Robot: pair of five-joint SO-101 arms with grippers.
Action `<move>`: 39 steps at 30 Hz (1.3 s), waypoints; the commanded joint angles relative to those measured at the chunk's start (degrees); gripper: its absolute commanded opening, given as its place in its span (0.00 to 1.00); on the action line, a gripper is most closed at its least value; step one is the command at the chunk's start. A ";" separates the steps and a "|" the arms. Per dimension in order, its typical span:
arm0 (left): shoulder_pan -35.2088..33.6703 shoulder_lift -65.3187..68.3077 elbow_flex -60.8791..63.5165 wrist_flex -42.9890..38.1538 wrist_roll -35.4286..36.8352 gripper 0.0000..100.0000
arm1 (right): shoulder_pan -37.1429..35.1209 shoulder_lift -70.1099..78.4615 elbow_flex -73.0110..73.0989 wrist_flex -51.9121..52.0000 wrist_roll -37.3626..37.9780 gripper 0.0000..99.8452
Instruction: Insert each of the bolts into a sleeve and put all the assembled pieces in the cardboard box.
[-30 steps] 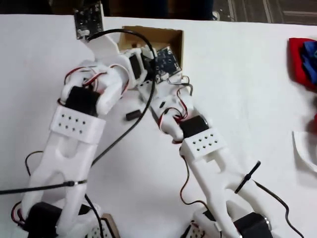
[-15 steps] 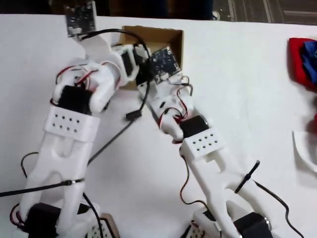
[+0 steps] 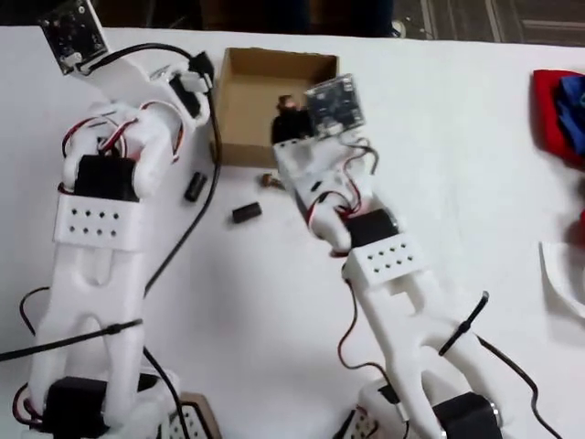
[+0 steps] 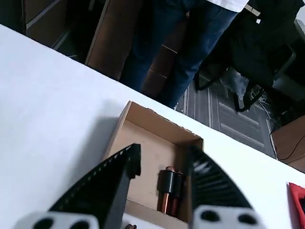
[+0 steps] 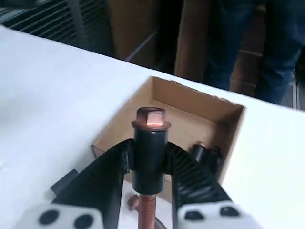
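Observation:
The cardboard box (image 3: 247, 101) stands open at the table's far middle, and two assembled bolts and sleeves lie inside it. My right gripper (image 3: 291, 121) hangs over the box's near right part, shut on a black sleeve (image 5: 149, 160) with a copper bolt (image 5: 151, 118) through it, held upright. My left gripper (image 3: 194, 79) is open and holds nothing, just left of the box; the left wrist view looks between its fingers (image 4: 110, 183) into the box (image 4: 143, 143). Two loose black sleeves (image 3: 196, 187) (image 3: 245, 212) and a loose bolt (image 3: 271, 180) lie on the white table in front of the box.
A red and blue cloth (image 3: 559, 108) lies at the right edge, with a white curved object (image 3: 559, 279) below it. Black cables (image 3: 196, 229) run across the table between the arms. A person's legs stand behind the table.
My left arm has pulled back to the left, away from the box, and its gripper now stands open. My right gripper, still shut on the bolt and sleeve, has shifted slightly right over the box.

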 commanded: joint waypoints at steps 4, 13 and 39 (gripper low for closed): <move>-0.53 -2.29 0.13 -2.29 0.18 0.04 | 6.20 7.78 -20.22 13.58 -1.23 0.02; -0.53 -2.29 -0.22 -2.37 -3.34 0.03 | 7.43 45.14 -73.23 39.08 -1.76 0.02; -0.09 -2.20 0.22 -2.37 -3.34 0.03 | 3.47 88.04 -118.15 43.47 -10.90 0.02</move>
